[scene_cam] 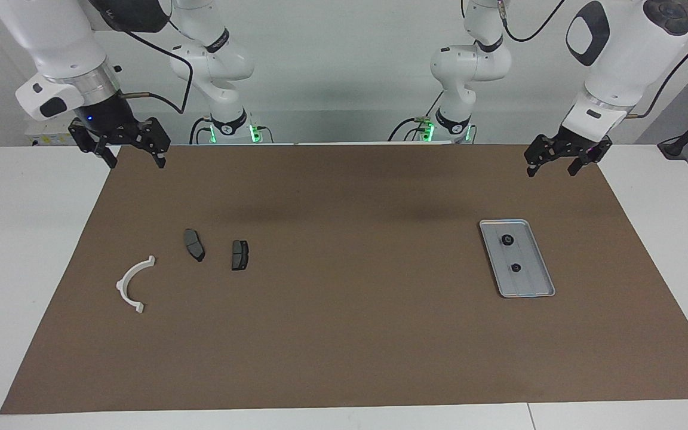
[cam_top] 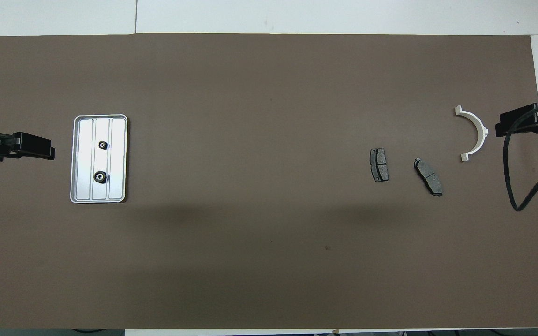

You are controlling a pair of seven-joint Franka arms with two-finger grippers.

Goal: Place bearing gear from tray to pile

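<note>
Facing view: tray (scene_cam: 536, 285) with two bearing gears (scene_cam: 507, 239) lengthwise below the open, empty left end effector (scene_cam: 550, 166); right end effector (scene_cam: 131, 156), open and empty too, waiting above the counter edge.

Two bearing gears (scene_cam: 506, 239) (scene_cam: 515, 267) were set in the tray (scene_cam: 535, 263) toward the left arm's end of the mat (scene_cam: 350, 334); two brake pads (scene_cam: 239, 255) (scene_cam: 194, 245) and an arc (scene_cam: 131, 285) were laid toward the right arm's end.
</note>
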